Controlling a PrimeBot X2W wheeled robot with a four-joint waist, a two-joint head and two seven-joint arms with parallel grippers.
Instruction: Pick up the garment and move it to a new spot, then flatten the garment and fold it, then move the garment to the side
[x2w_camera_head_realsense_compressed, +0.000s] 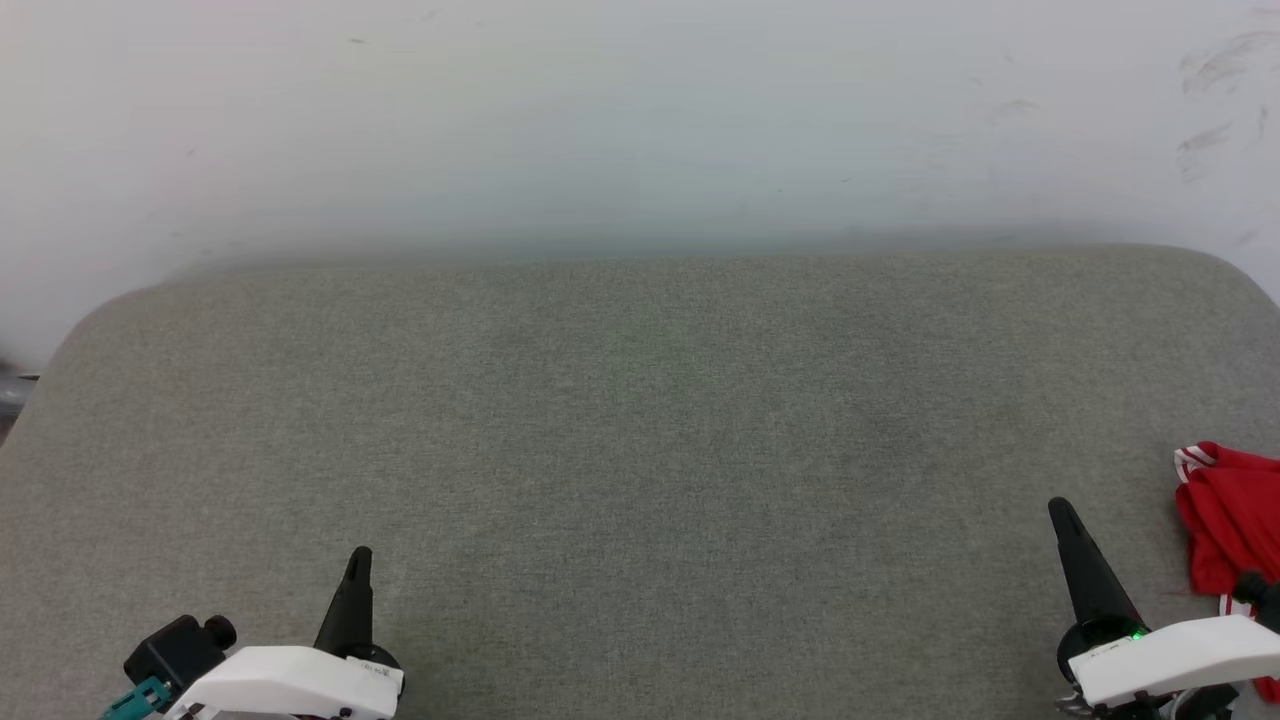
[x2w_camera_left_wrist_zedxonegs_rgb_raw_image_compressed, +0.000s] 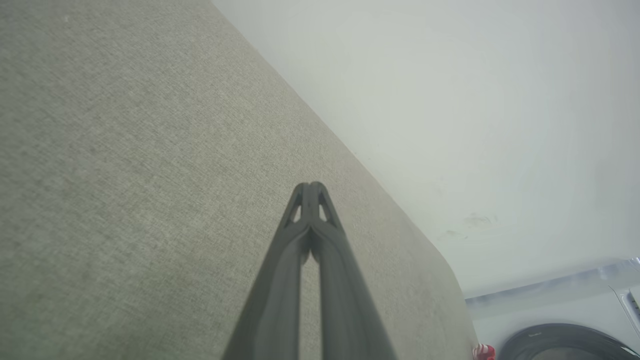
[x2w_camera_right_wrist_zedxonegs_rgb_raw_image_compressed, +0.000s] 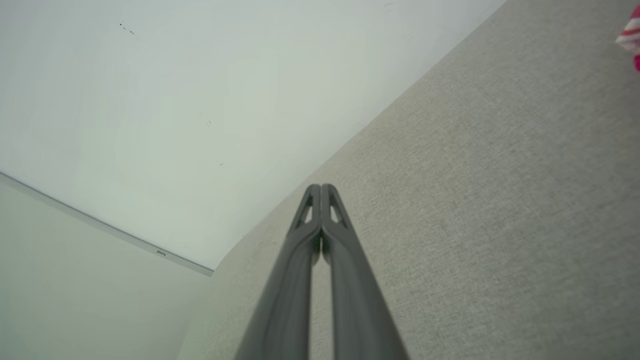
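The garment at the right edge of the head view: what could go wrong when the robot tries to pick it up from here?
1. The garment lies bunched and partly cut off by the frame, so a pinch may catch several layers and lift it tangled.
2. It seems close to the edge of the grey surface; a push could slide it off.
3. The right end effector is shut beside it, and the left end effector is far away.

Grey fabric surface (x2w_camera_head_realsense_compressed: 640, 450), white wall (x2w_camera_head_realsense_compressed: 640, 120)
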